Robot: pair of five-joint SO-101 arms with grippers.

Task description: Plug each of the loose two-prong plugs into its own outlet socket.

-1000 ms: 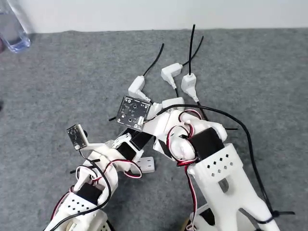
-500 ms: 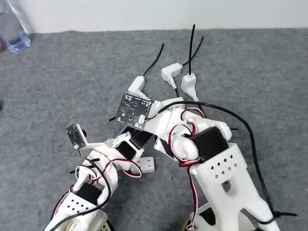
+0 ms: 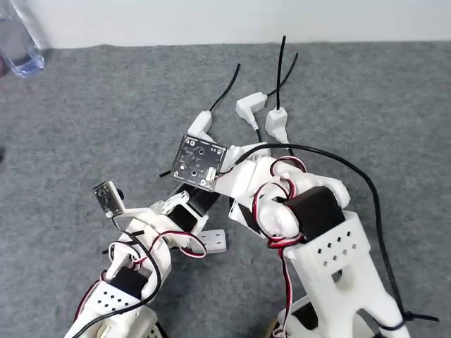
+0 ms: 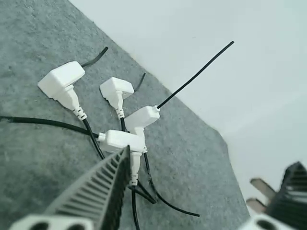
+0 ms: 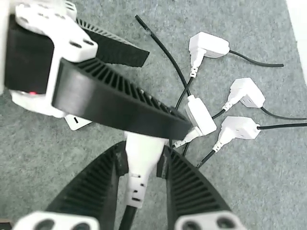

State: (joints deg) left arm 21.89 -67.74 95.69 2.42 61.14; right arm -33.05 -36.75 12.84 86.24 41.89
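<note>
Four plugs, each already in its own socket, lie clustered on the grey mat, with their cords fanning outward. A fifth white plug is pinched in the right claw. Its long axis runs along the fingers, with the cord end toward the wrist and the prongs hidden. The small white socket block lies apart from the cluster, back near the arms' bases, beneath the left claw, which is spread wide. The left arm looks nearer the block, so the held plug likely has to swing back toward it.
</note>
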